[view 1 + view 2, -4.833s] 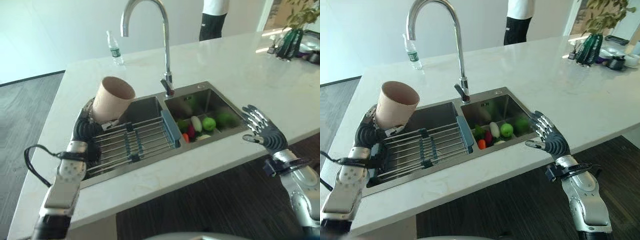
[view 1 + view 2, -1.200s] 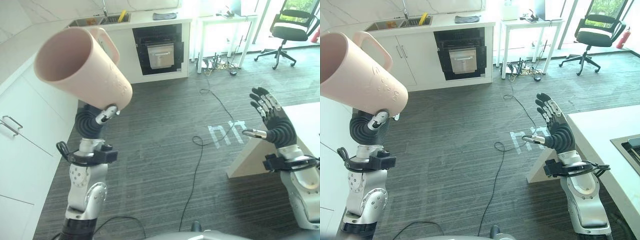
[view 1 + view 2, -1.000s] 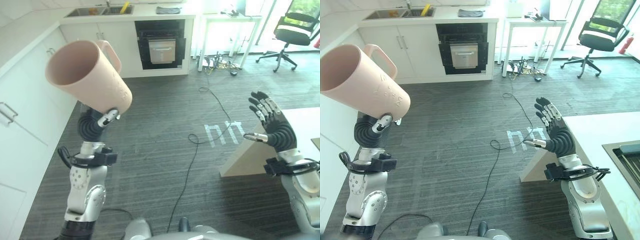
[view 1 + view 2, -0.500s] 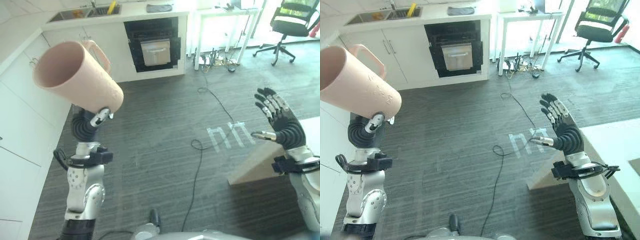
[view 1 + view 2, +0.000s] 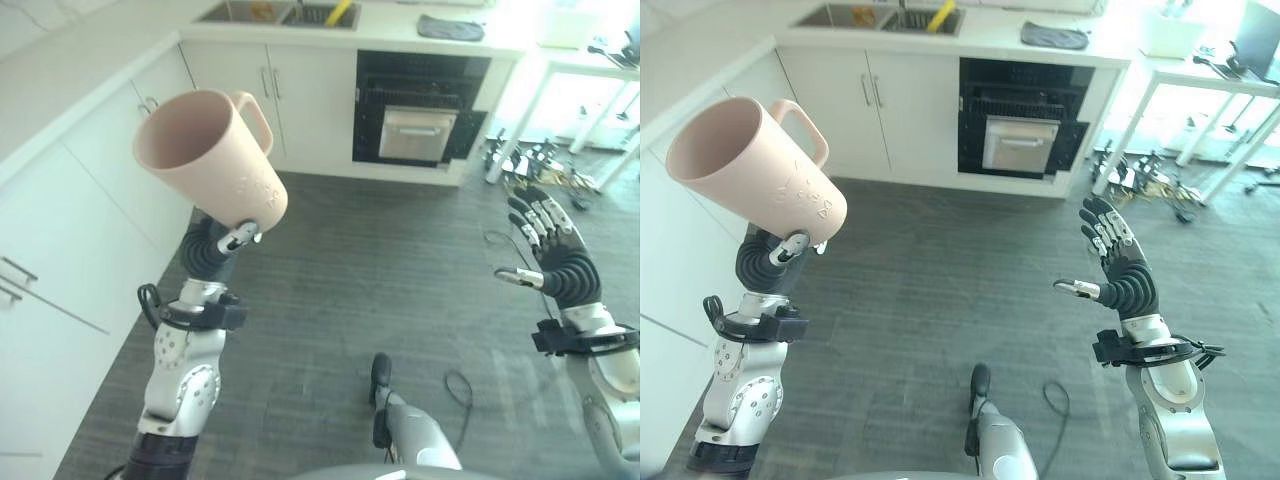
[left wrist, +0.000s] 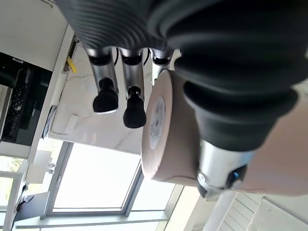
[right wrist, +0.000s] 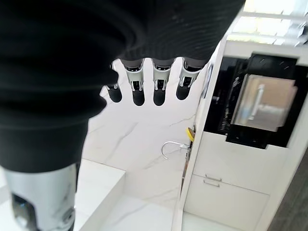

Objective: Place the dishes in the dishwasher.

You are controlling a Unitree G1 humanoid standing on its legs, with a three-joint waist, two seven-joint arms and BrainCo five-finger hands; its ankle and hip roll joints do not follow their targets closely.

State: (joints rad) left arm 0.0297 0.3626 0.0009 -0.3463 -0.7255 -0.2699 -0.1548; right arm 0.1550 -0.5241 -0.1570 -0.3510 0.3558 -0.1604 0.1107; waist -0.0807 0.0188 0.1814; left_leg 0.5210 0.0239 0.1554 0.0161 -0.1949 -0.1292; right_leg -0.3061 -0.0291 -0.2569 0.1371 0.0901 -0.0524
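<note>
A large pink mug with a handle is held up high and tilted, its mouth facing me. My left hand grips it from below, with fingers and thumb curled round the mug's base. My right hand is raised at the right, open with fingers spread and nothing in it; its straight fingers also show in the right wrist view. Across the floor, a black built-in appliance with a silver front panel sits under the far counter.
White cabinets run along the left and meet the far counter, which carries a sink, a yellow item and a grey cloth. A white table's legs and cables stand at the far right. Dark floor lies between.
The whole picture has shifted, so the camera has turned; the black appliance now sits further right and closer. The mug stays in my left hand. My right hand remains open.
</note>
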